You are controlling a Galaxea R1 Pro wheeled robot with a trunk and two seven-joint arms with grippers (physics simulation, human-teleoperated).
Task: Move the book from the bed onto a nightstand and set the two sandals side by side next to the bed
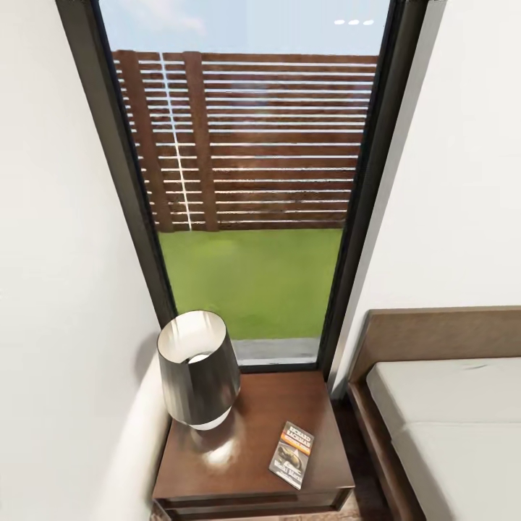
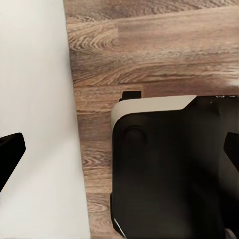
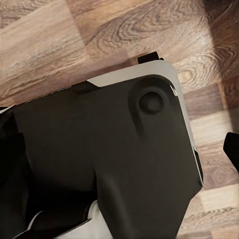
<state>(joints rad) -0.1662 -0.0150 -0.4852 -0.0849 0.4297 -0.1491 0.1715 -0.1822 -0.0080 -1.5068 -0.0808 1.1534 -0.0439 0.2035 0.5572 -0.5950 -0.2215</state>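
Head view: book [image 1: 292, 454] lies flat on the nightstand [image 1: 246, 441], lower center, right of a lamp [image 1: 197, 367]; bed [image 1: 441, 412] lower right. I cannot tell either tool's state.

book [image 1: 292, 455] cover, orange and white title lettering, too small to read

We look down on a wood-plank floor [image 2: 149, 45] with strong grain. A white wall [image 2: 35, 99] fills one side, its edge running across the planks. The robot's black base [image 2: 169, 169], with a white rim, covers much of the floor beside it. Dark fingertips [image 2: 10, 149] of our left gripper poke in at both edges, set wide apart.
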